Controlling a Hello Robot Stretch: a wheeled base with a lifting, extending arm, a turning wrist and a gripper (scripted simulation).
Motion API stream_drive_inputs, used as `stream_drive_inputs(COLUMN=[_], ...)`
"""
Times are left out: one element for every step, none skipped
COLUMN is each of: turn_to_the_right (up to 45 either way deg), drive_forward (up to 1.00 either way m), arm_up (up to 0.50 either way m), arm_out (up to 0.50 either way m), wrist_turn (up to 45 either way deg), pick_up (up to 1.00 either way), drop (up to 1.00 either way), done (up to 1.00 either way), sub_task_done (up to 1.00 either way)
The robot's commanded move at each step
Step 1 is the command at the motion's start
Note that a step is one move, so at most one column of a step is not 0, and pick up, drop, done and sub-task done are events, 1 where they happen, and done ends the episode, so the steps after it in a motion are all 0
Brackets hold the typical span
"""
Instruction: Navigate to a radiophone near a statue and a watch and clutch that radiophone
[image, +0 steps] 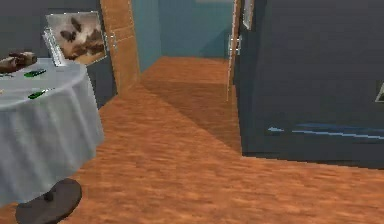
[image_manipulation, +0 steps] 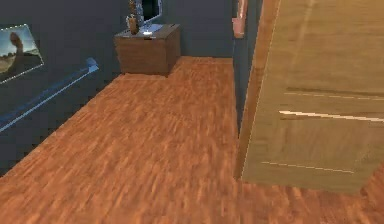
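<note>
- Nearest you, the round clothed table (image: 50, 125) carries small dark things (image: 36, 73); none reads clearly as a radiophone.
- Your better lead is probably the tall brown figure (image_manipulation: 133, 15) on the far cabinet (image_manipulation: 148, 55), well out across the floor on the arm side.
- You cannot tell the fingers' state, nor the radiophone's bearing from them.

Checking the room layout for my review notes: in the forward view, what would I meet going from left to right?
round table with a pale cloth → wooden door → teal wall beyond the opening → dark blue wall
</note>
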Motion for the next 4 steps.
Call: stream_drive_inputs(turn_to_the_right=[-24.0,0.0,24.0,0.0], drive_forward=[0.00,0.55,0.00,0.10], arm_up=[0.00,0.00,0.00,0.00], arm_out=[0.00,0.00,0.00,0.00], wrist_turn=[0.0,0.0,0.0,0.0], pick_up=[0.00,0.00,0.00,0.00], drop=[0.00,0.00,0.00,0.00], done=[0.00,0.00,0.00,0.00], sub_task_done=[0.00,0.00,0.00,0.00])
